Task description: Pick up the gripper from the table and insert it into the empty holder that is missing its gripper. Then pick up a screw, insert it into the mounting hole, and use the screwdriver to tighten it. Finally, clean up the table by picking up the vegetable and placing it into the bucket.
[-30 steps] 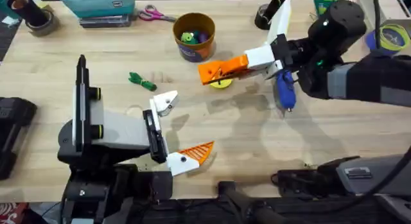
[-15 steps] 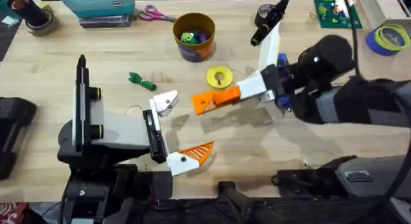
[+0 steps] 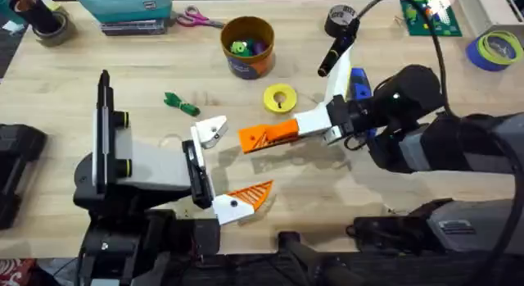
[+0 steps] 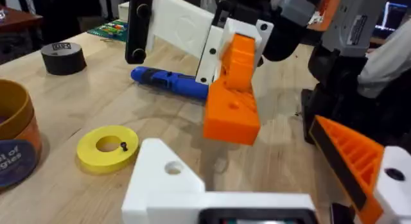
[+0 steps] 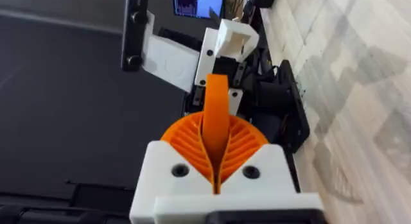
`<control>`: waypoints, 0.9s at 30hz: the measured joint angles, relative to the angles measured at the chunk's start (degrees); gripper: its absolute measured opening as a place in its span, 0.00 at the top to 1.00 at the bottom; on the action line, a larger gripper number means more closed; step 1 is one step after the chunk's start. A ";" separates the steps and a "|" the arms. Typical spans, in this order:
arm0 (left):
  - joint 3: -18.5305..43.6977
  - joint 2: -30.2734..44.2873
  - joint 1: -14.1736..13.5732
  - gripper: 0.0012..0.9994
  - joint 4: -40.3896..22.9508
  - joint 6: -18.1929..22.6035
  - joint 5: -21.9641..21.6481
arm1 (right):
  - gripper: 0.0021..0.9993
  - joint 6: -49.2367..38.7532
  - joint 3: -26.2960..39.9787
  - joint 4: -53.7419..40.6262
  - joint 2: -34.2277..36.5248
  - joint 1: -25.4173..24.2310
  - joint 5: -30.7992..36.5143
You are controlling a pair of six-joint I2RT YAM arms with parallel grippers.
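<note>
The orange gripper (image 3: 268, 136) is pinched in the right gripper (image 3: 274, 134) near the empty holder (image 3: 213, 129); left gripper (image 3: 225, 167) spread. Screw, tightening and vegetable (image 3: 181, 103) clean-up remain.

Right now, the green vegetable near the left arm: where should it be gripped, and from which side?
Probably the thin middle of the vegetable, coming straight down from above. It lies flat on the table on a diagonal, so turn the fingers crosswise to it.
</note>
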 joint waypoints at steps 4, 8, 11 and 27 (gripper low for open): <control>0.00 -0.02 0.00 0.01 0.00 0.00 0.00 | 0.99 0.56 0.00 0.04 0.00 0.09 0.08; 0.00 -0.02 0.00 0.01 0.00 0.00 0.00 | 0.99 0.64 0.02 0.07 0.00 0.14 0.39; 0.00 0.00 0.00 0.01 0.00 0.00 0.00 | 0.99 0.69 0.02 0.07 0.00 0.66 1.73; 0.00 -0.02 0.00 0.01 0.00 0.00 0.01 | 0.99 1.09 0.02 -0.09 0.02 6.83 8.83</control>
